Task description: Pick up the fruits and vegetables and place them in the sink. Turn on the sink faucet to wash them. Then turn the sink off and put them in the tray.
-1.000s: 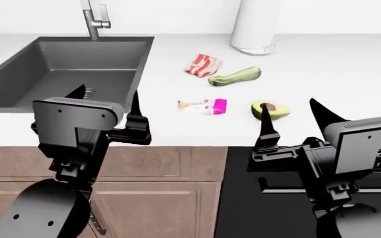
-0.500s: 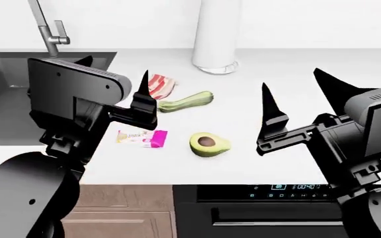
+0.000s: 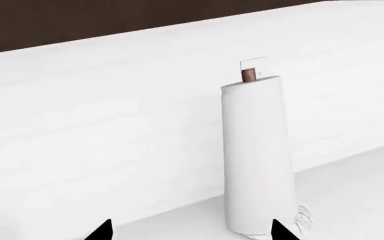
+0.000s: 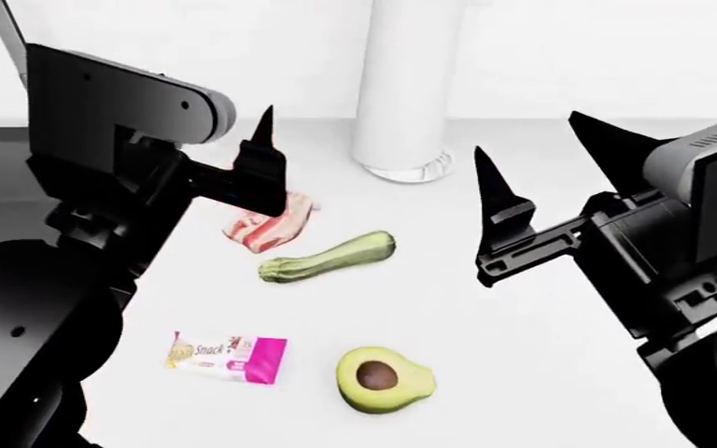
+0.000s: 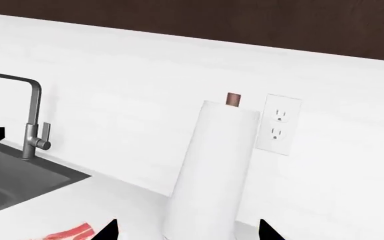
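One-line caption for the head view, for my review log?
Both open grippers, left and right, hover above the counter holding zucchini, halved avocado, bacon and snack bar.

Both arms are hovering above the white counter (image 4: 558, 373) with the left gripper (image 4: 216, 163) and right gripper (image 4: 545, 177) spread wide and empty, while the zucchini (image 4: 328, 257) is lying beside the bacon piece (image 4: 265, 227), the avocado (image 4: 384, 379) sitting near the pink snack bar wrapper (image 4: 228, 356).
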`<state>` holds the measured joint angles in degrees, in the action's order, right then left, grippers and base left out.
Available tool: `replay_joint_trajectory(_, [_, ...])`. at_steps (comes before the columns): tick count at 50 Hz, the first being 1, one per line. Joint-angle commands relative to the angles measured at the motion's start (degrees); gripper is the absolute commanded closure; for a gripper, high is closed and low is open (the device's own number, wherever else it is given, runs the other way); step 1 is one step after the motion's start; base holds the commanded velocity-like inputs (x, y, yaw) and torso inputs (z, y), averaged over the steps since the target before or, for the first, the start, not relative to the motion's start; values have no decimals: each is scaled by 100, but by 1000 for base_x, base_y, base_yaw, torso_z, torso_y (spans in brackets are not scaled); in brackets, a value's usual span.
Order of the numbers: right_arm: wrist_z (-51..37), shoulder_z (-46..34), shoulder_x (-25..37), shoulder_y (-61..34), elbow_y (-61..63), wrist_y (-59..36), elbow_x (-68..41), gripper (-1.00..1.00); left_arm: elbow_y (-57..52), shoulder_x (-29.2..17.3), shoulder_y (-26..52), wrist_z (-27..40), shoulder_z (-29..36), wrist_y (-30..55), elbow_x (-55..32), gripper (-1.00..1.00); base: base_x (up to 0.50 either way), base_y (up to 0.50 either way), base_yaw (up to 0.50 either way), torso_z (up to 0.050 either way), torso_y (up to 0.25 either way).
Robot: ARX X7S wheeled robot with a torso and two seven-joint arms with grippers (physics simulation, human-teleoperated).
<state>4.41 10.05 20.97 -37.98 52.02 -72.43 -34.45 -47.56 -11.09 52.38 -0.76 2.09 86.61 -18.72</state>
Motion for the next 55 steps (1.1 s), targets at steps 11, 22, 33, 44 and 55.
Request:
replay_joint_trajectory(11, [22,497,-212,-939,-293,-1647,-1091,-100,279,-487,459,1344,-38,324,-2185,-100,45,10,0,0,0])
replay_joint_trajectory(22, [-246,325,-100,-968,-565,-1587,-1250,-100,531,-586,564,1526,138,194,-2546,-100,0,0,0,0,0])
replay_joint_trajectory(33, [716,-1559,1444,-2248,-2082,-1420,-2733,-100,1579,-992,1555,1237,1133,0,-2586,-100,0,0,0,0,0])
replay_joint_trajectory(44, [1963,-1930,2373,-2802,-1315,-1405,-3594,-100,1730,-1004,1548,1376,1183,-38,-2649,-100,0,0,0,0,0])
replay_joint_trajectory(55, [2023,-2209,2461,-2856,-1206,-1446,-4046,-100,1820,-984,1506,1497,1292,-69,-2744,-100,0,0,0,0,0])
